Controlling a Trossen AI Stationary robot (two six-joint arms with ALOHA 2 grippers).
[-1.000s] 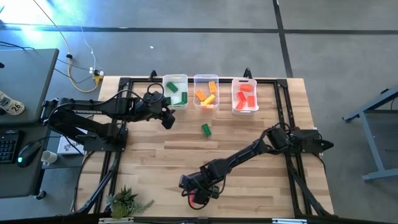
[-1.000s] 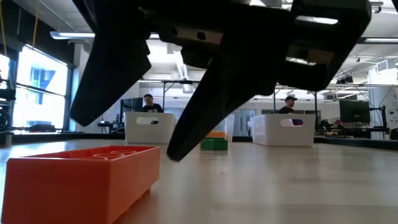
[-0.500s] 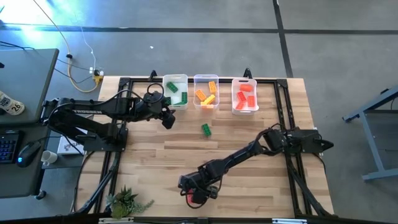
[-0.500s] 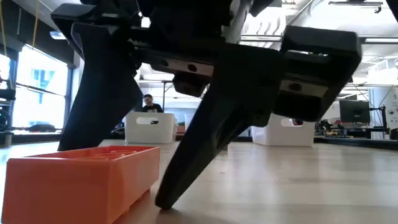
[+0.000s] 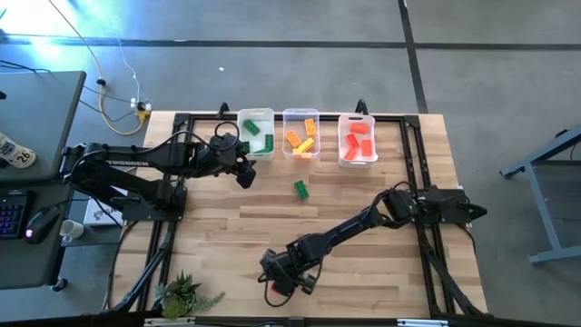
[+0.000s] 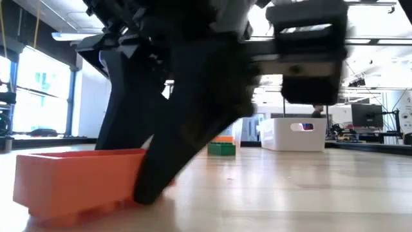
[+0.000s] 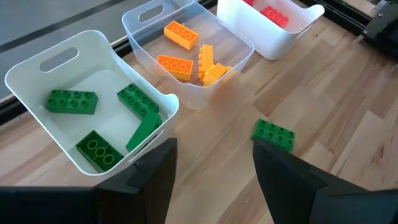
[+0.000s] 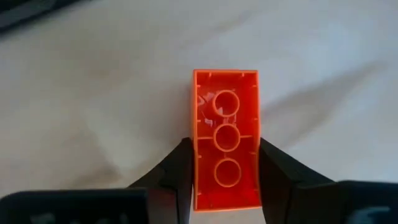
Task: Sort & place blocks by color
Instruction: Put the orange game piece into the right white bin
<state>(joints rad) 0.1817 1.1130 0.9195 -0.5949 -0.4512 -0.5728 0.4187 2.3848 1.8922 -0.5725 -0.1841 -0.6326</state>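
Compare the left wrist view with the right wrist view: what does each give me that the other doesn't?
Only the left wrist view shows the three bins: green blocks in the nearest bin, orange ones in the middle bin, red in the far bin, plus a loose green block on the table and the left gripper open above it. Only the right wrist view shows the red block, hollow underside facing the camera, between the right gripper fingers, which touch its long sides. Both share the wooden tabletop.
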